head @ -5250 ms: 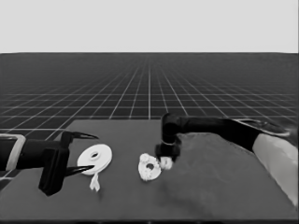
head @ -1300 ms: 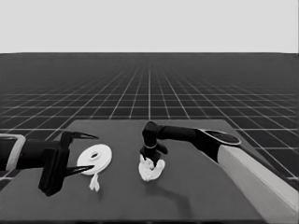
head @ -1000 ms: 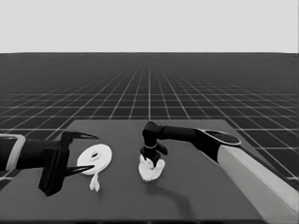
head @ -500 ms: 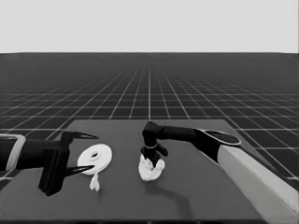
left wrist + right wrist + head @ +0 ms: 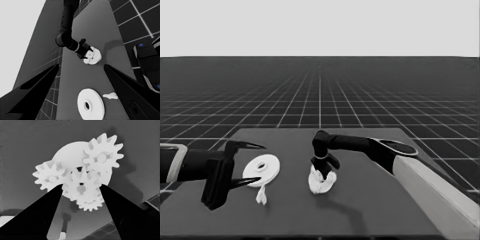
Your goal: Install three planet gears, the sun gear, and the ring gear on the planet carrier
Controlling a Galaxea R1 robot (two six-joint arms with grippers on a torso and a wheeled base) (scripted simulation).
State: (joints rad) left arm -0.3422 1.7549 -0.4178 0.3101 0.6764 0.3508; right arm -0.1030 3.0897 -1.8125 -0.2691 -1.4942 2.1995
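Dark matte table [image 5: 370, 200], right jaws [image 5: 81, 188] seemingly pinching toothed white gear [image 5: 82, 188] over smaller round part [image 5: 70, 152], left jaws [image 5: 244, 164] spread.

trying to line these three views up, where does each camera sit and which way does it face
Head view: high, looking down across the table to the horizon; left gripper waits at the left end, right gripper is over the gears.
Left wrist view: on the waiting arm, along the table; its fingers frame the larger round part.
Right wrist view: straight down on the gears, a gear between its fingers.
All three show the gears.
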